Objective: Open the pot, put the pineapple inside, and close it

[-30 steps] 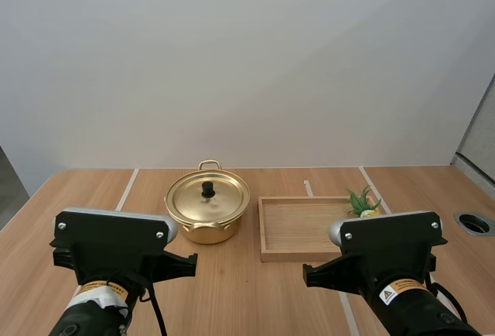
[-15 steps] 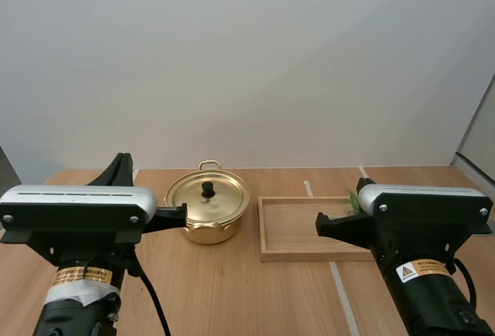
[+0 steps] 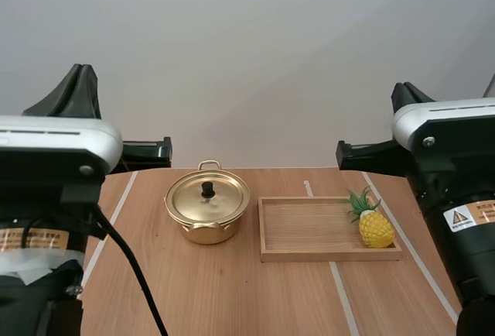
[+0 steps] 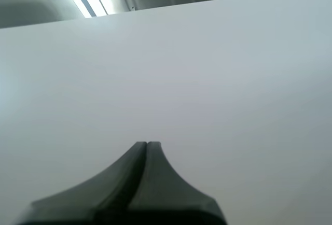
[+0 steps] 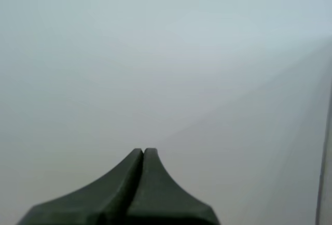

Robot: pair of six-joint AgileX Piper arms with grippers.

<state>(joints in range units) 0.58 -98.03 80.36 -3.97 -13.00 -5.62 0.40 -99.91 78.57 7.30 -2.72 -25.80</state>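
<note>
A gold pot with two handles stands on the wooden table, its lid on, a black knob at the lid's centre. To its right a wooden tray holds a small yellow pineapple with green leaves at its right end. My left gripper is raised high above the table, left of the pot, and my right gripper is raised above the tray. In the left wrist view the left gripper is shut on nothing, its fingers one dark wedge against a white wall. Likewise the right gripper is shut on nothing.
White tape lines run along the table. The wood in front of the pot and tray is bare. A white wall stands behind the table.
Both arms have risen from low near the table's front edge to high above it. The pineapple, partly covered by my right arm before, is now in full view.
</note>
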